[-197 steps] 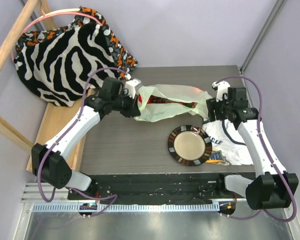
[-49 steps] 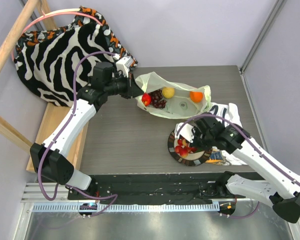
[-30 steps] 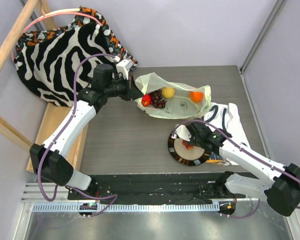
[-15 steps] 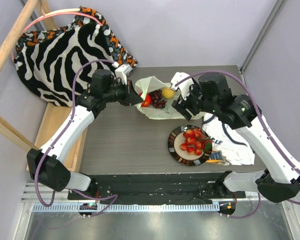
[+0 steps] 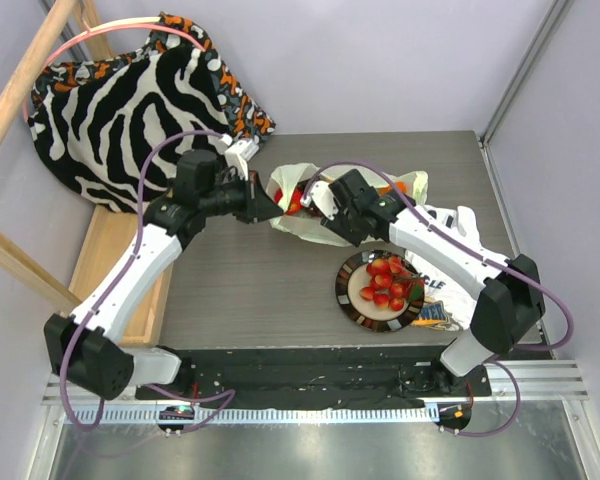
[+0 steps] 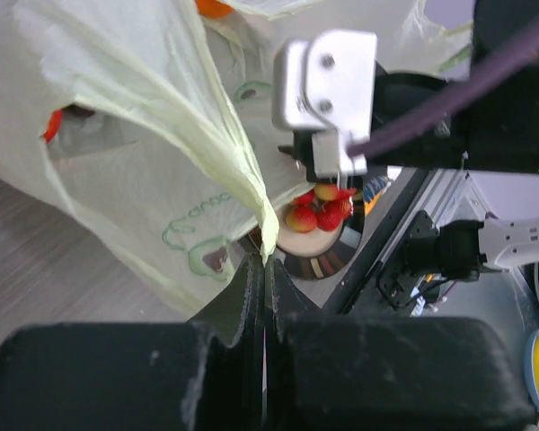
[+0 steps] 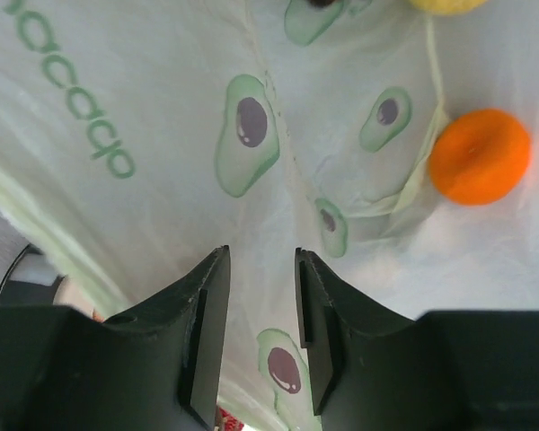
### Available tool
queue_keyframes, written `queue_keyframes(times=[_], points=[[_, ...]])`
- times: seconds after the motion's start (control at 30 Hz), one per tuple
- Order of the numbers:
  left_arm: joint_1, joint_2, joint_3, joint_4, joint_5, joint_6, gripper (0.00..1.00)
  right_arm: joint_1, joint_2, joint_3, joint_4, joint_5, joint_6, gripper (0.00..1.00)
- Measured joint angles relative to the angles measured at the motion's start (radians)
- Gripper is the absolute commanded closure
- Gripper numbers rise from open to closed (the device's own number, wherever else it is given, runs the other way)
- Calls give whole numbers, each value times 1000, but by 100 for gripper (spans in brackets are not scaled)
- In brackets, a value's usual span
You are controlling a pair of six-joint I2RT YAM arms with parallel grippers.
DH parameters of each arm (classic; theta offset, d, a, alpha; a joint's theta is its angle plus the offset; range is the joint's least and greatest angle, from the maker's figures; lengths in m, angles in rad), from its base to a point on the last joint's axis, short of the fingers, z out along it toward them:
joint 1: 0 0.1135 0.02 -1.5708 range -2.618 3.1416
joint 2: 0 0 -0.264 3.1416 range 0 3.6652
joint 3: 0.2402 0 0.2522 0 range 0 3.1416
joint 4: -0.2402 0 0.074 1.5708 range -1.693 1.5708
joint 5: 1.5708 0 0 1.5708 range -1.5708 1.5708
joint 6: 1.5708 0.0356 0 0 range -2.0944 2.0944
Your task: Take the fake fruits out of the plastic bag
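Observation:
The pale green-white plastic bag (image 5: 305, 228) lies open at mid-table. My left gripper (image 5: 265, 207) is shut on its left edge; in the left wrist view the jaws (image 6: 264, 262) pinch a fold of the bag (image 6: 117, 117). My right gripper (image 5: 315, 196) is inside the bag's mouth, open and empty (image 7: 260, 256), over the avocado-printed bag lining (image 7: 144, 99). An orange (image 7: 481, 154) lies to its right and also shows from above (image 5: 401, 186). A yellow fruit (image 7: 449, 4) peeks in at the top edge. A red fruit (image 5: 293, 197) shows at the bag's left. Several cherries (image 5: 388, 282) lie on the plate (image 5: 348, 300).
A white printed T-shirt (image 5: 460, 260) lies right of the plate. A zebra-striped cloth (image 5: 130, 100) hangs at the back left over a wooden rack (image 5: 100, 260). The right arm's forearm (image 5: 430, 245) spans above the plate.
My right gripper has swung left and down into the bag's mouth, now covering the grapes and lemon. My left gripper has shifted slightly, still pinching the bag edge.

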Motion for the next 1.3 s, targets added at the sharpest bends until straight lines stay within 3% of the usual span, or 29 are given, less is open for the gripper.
queue_keyframes(times=[0.23,0.37,0.47,0.6,0.93,1.3], points=[[5,-180,-103,-43,28,32,100,-29,-3,-38,15,17,23,62],[5,-196,-135,-42,39,46,100,-117,69,25,26,22,22,64],[5,-162,-148,-43,38,48,100,-196,196,121,57,18,33,62],[5,-125,-156,-43,18,48,100,-247,298,219,41,-86,73,50],[11,-122,-160,-71,-183,5,100,-48,345,372,29,-393,189,27],[21,-122,-184,-73,-193,-10,100,-33,561,463,64,-389,323,19]])
